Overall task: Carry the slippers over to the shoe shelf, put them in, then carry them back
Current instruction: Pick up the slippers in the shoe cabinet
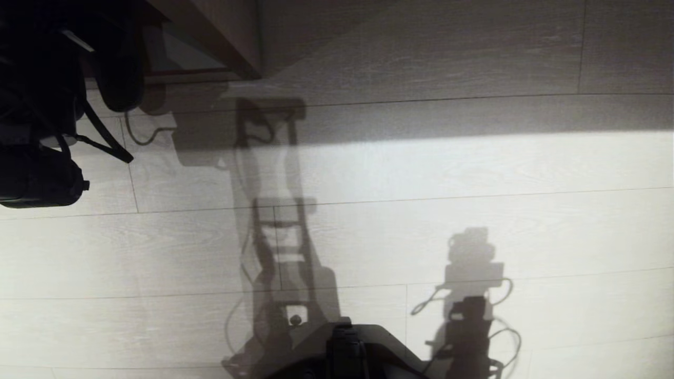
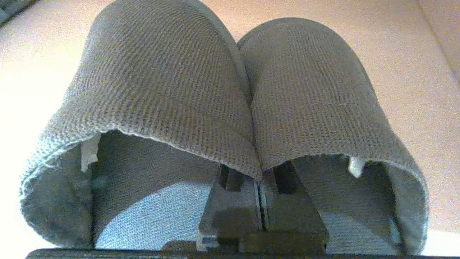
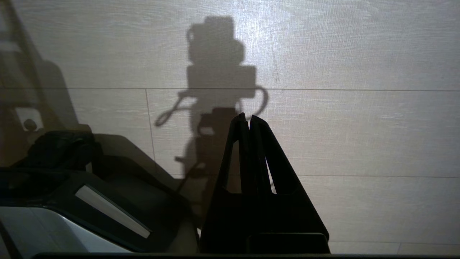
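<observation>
Slippers (image 2: 244, 108): pair side by side, toes away from the left wrist camera, inner walls pressed together. Left end effector (image 2: 259, 212) has one finger inside each slipper mouth and is clenched on those two adjoining walls, so both go as one bundle. In the head view the same arm is a dark mass at far left, and the slippers (image 1: 118, 68) read only as a dark shape in front of it, over the floor (image 1: 421, 221) and near a brown wooden furniture corner (image 1: 221, 42). Can't tell whether they're off the floor yet or whether that corner belongs to the shoe shelf.

Step, my read: grasp just made, carry about to begin. Which leg of the trip can't be told from here.

Next move needs: lift straight, keep the pinch tight since the fabric is soft and thin and could slip out, hold the pair level, clear that wooden edge.

Right end effector (image 3: 248, 120): fingers together, grasping nothing, held high beside the base.
</observation>
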